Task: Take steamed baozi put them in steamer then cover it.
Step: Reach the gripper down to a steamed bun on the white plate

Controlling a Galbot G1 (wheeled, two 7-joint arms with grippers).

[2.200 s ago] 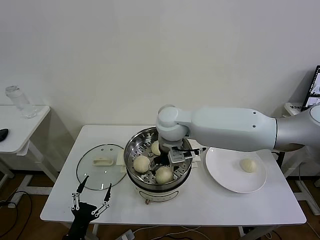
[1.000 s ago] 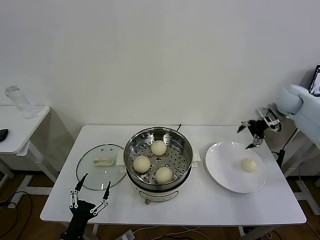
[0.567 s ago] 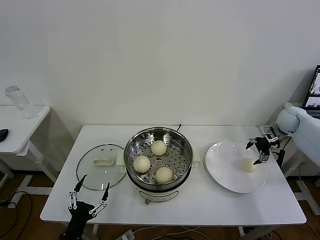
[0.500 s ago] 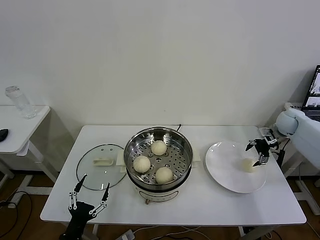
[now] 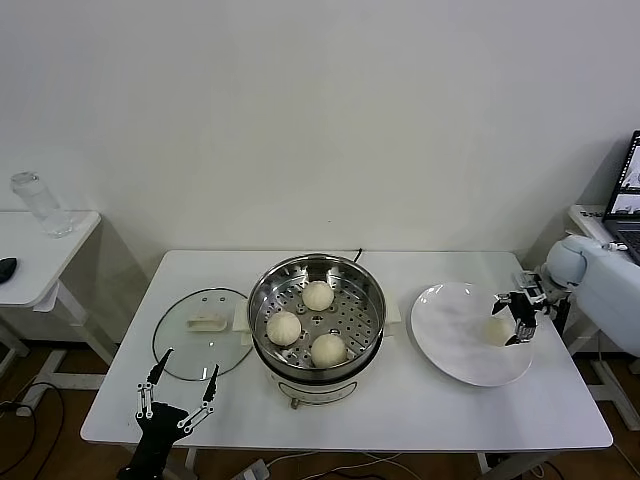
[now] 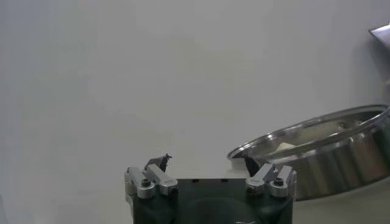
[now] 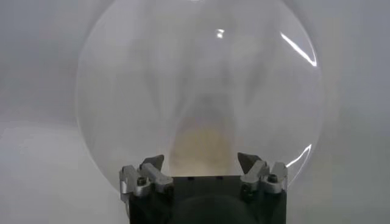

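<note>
Nearest you, the left gripper (image 5: 180,398) hangs idle at the table's front edge with its jaws apart and nothing between them, just in front of the cover (image 5: 203,333), which lies flat on the table (image 5: 400,410) beside the steamer (image 5: 317,318). 3 steamed baozi (image 5: 328,349) already sit on the perforated tray.

Farther right, your right gripper (image 5: 516,314) is down at the last baozi (image 5: 496,329) on the white plate (image 5: 455,350), jaws wide on either side of it and not yet clamped. Close off-centre and the smooth bun may roll or squirt out across the plate; squeeze too hard and you could dent the soft dough.

In the right wrist view the bun shows only as a pale blur between the fingertips (image 7: 152,163), so you cannot tell whether the pads touch it.
</note>
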